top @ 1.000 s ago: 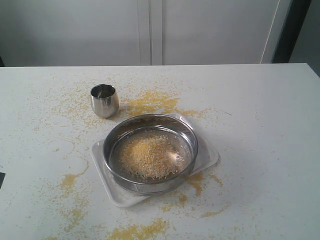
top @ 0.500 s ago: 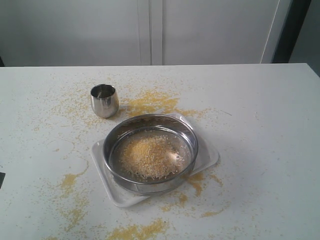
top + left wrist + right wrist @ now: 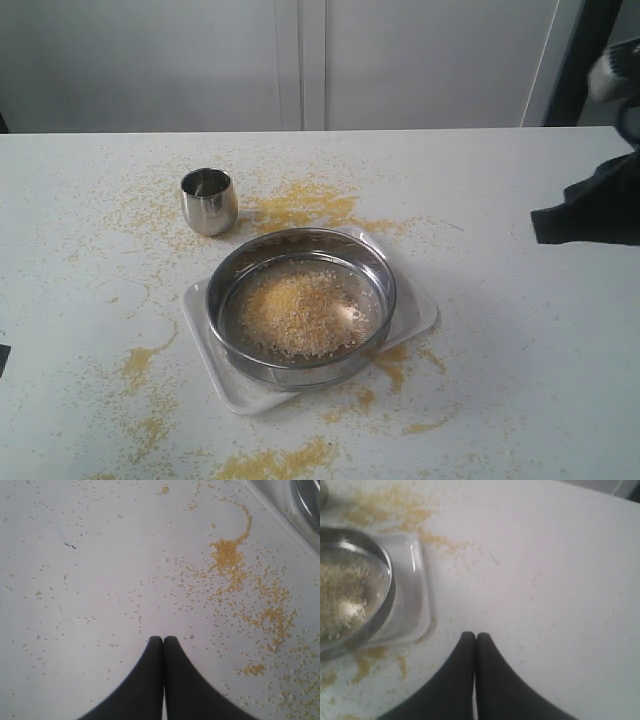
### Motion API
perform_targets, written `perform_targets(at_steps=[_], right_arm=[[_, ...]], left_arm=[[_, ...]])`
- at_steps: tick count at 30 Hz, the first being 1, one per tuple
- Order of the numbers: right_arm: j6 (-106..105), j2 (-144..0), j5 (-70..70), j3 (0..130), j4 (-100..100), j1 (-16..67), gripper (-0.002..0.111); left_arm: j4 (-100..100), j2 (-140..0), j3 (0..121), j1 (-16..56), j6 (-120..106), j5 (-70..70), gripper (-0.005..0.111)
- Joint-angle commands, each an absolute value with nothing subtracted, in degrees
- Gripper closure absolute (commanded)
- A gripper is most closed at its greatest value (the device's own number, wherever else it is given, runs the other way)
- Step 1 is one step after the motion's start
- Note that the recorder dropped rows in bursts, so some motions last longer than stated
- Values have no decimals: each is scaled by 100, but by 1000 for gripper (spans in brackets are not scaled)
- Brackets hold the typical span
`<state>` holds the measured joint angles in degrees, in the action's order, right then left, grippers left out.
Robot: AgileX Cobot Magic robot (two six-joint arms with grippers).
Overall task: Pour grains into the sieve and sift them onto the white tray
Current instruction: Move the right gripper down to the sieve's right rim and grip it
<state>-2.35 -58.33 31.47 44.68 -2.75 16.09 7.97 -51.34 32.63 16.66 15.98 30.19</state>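
The round steel sieve [image 3: 302, 304] sits on the white tray [image 3: 420, 312] at the table's middle, and a heap of yellow and pale grains [image 3: 297, 313] lies on its mesh. In the right wrist view the sieve [image 3: 382, 617], its grains [image 3: 345, 605] and the tray [image 3: 415, 605] show beside my right gripper [image 3: 475, 635], which is shut and empty over bare table. That gripper [image 3: 545, 225] enters the exterior view at the right edge, well apart from the sieve. My left gripper [image 3: 163, 639] is shut and empty above scattered grains; the exterior view shows only its dark tip at the left edge.
A small steel cup [image 3: 209, 200] stands upright behind and left of the sieve. Spilled yellow meal [image 3: 300, 205] lies behind the tray, with more patches [image 3: 270, 462] in front of and left of it. The left wrist view shows spilled grains [image 3: 227, 555] and the tray's corner [image 3: 280, 515].
The right arm has come into the exterior view at the right edge; earlier frames showed no arm there. Sieve, tray and cup have not moved.
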Motion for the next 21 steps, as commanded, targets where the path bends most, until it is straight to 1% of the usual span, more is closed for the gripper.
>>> perform_targets(at_steps=[1, 11, 21], right_arm=[[-903, -6478, 3680, 4902, 266, 1900, 108], [-1315, -8016, 4476, 6011, 389, 2555, 108], [-1416, -9571, 5032, 7333, 404, 2624, 108]], left_arm=[[780, -5128, 3318, 1670, 1629, 3095, 107], [780, -5128, 3318, 1670, 1629, 3095, 107], [780, -5128, 3318, 1670, 1629, 3095, 107]])
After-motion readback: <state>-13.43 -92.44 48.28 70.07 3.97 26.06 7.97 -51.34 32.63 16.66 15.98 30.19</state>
